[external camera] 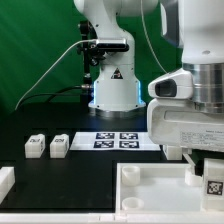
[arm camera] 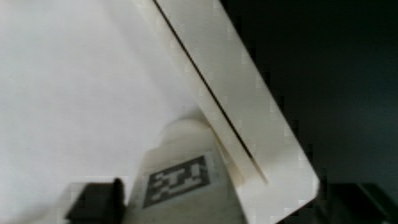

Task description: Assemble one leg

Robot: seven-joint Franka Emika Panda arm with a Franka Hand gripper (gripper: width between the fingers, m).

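Gripper [external camera: 207, 172] is closing around a leg [arm camera: 178, 178] in the tray [external camera: 150, 185] (light, rigid, smooth plastic, judging by looks), to grip its flat sides.

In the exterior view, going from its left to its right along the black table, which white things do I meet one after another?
First loose leg → second loose leg → marker board → the gripper, over the tray, with a tagged leg below it.
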